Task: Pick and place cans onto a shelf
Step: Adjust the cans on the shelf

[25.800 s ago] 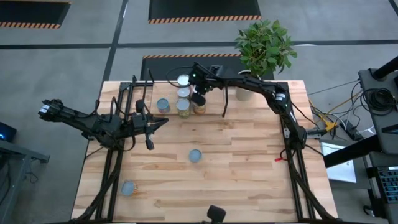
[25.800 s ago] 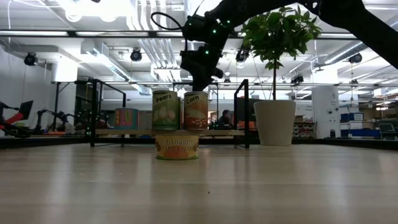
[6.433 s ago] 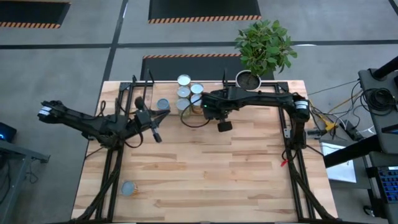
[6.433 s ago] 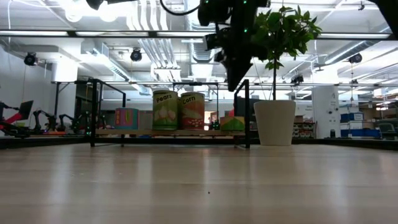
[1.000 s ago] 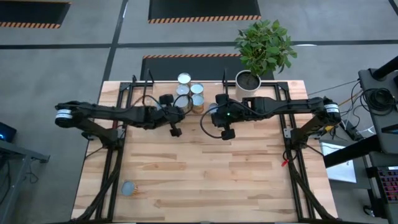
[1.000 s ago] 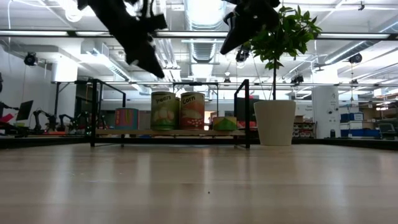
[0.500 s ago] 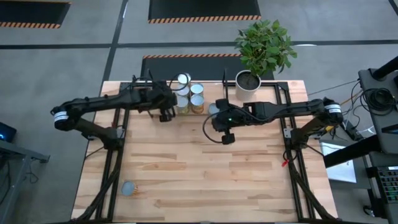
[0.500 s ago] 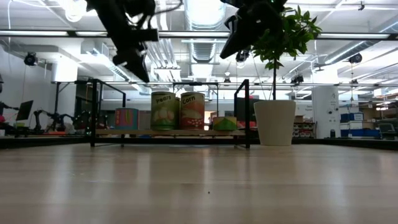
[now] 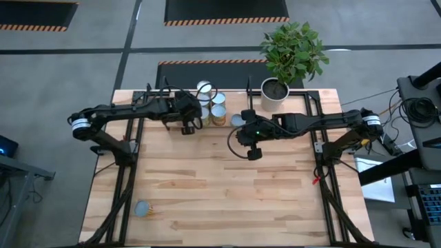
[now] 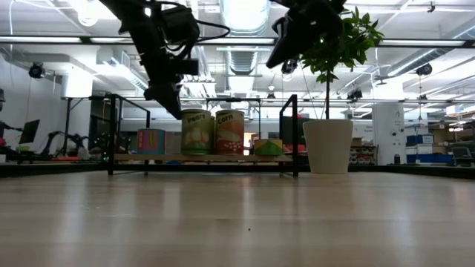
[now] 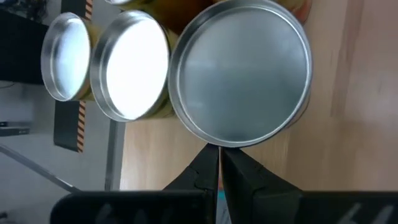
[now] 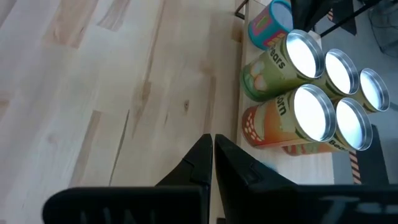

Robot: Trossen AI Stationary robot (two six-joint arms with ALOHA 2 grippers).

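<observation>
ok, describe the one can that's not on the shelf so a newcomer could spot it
Start at the big wooden table seen from above and go to its corner at the high view's lower left, opposite the shelf. The can there has a pale-blue top and sits alone on bare boards. The other cans are grouped on the shelf.

arms: dark, slender, jointed | white wrist bands | black looped cables

From above, the left arm covers one can on the shelf, and the cans bunch so tightly their labels cannot be read. In the level view both arms are cut off by the top edge. The lone can near the table's front edge is too small to make out.
</observation>
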